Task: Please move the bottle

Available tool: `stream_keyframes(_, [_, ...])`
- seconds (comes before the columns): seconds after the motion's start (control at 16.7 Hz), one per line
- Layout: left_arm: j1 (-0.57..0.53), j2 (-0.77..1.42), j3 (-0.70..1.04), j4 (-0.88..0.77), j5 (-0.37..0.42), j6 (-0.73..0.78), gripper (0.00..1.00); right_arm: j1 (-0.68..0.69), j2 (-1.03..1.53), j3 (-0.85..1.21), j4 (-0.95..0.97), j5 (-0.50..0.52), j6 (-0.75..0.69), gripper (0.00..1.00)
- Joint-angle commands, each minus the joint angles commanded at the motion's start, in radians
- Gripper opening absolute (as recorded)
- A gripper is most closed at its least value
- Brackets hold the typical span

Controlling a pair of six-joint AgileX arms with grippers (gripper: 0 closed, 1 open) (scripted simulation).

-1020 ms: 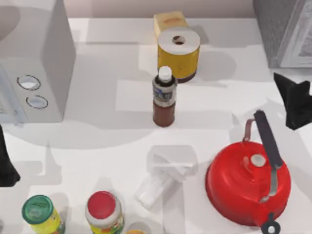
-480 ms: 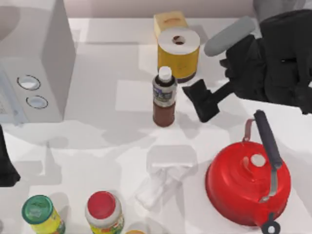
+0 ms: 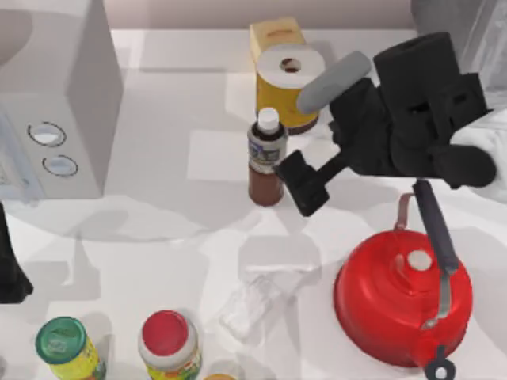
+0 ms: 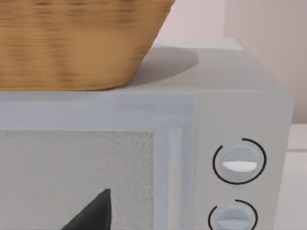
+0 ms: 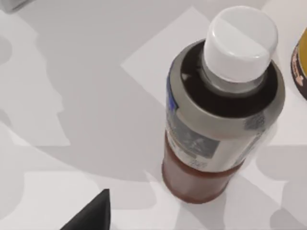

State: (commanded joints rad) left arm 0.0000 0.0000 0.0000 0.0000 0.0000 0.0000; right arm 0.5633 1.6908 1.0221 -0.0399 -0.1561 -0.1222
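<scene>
The bottle (image 3: 267, 162) is standing upright on the bench (image 3: 158, 237), roughly mid-width and toward the far half, its white cap pointing straight up, so its long axis is running vertically. Just behind it on the far side you are seeing a yellow canister (image 3: 290, 87) with a white top, and a tan box (image 3: 276, 35) beyond that.

Your right gripper (image 3: 299, 182) is sitting just to the right of the bottle, close beside its lower body but, as far as the top view is showing, not yet touching it. So the bottle is lying to the left of the fingers, and a short sideways approach looks like what the coming move is calling for. You cannot tell whether the right fingers are open or closed; in the right wrist view the bottle (image 5: 218, 103) is looming large with one dark fingertip at the edge.

The right arm is clearly the nearer one. Your left gripper (image 3: 9, 265) is parked at the left edge of the bench, well apart, facing the microwave (image 4: 192, 158); its finger state is also not readable.

To the near right a red kettle (image 3: 404, 297) is standing near the arm, so watch the clearance there.
</scene>
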Motion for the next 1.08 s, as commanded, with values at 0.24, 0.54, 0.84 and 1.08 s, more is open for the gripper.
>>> stream_keyframes(0.24, [0.000,0.000,0.000,0.000,0.000,0.000,1.00,-0.006,0.012,0.008,0.008,-0.003,-0.002,1.00])
stream_keyframes(0.54, [0.000,0.000,0.000,0.000,0.000,0.000,1.00,-0.018,0.191,0.104,0.089,-0.016,-0.011,1.00])
stream_keyframes(0.84, [0.000,0.000,0.000,0.000,0.000,0.000,1.00,0.012,0.360,0.202,0.160,0.013,0.009,1.00])
stream_keyframes(1.08, [0.000,0.000,0.000,0.000,0.000,0.000,1.00,0.036,0.377,0.221,0.160,0.033,0.026,1.00])
